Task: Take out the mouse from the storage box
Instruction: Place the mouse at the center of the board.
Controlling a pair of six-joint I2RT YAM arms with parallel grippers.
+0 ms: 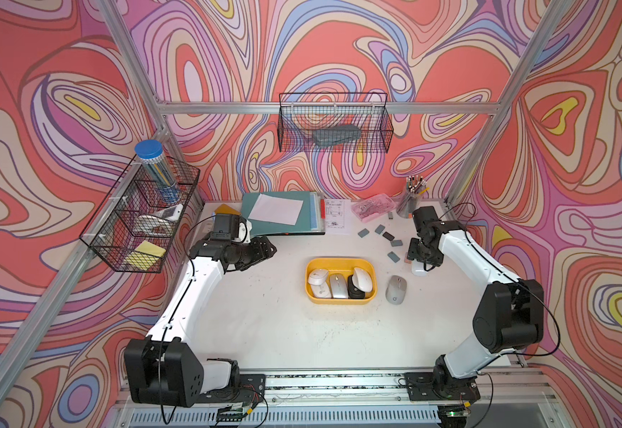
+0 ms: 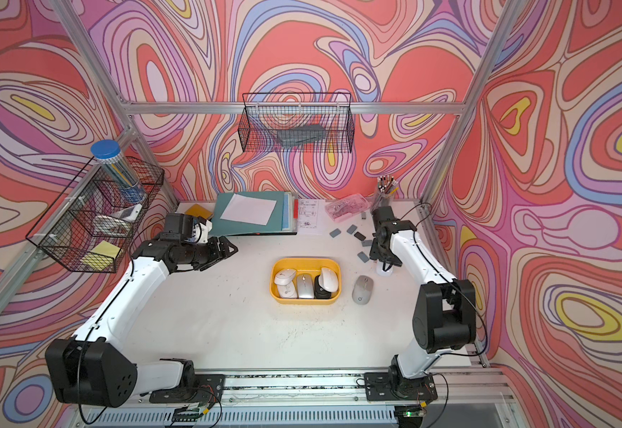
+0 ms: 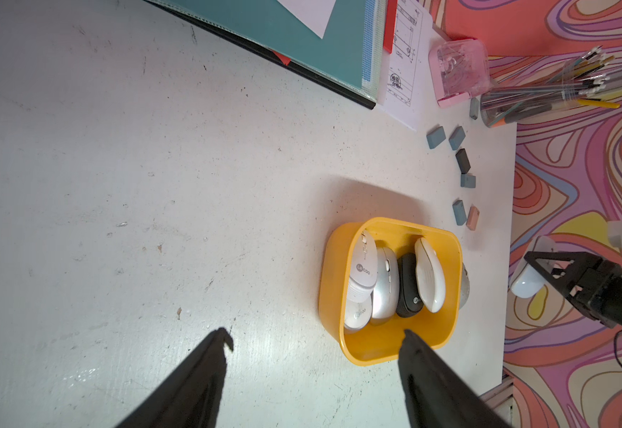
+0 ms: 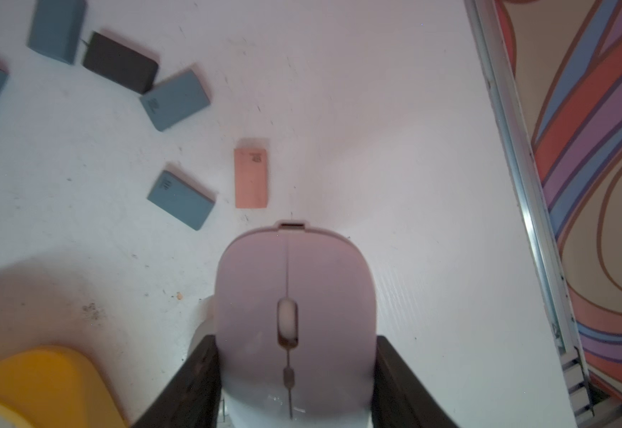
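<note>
Grips pale mouse point(image 4: 294, 278) by its flanks in right gripper point(image 4: 296, 341), raised well above tabletop point(image 1: 265, 326) beside pink eraser point(image 4: 250, 178), outside storage box point(image 1: 341, 300) with other mice point(image 1: 338, 285) inside, likely for set-down; parks left gripper point(image 3: 316, 333) parted, empty, well back.

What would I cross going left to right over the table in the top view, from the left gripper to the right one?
left gripper → storage box → grey mouse on the table → white mouse, held in the right gripper
</note>
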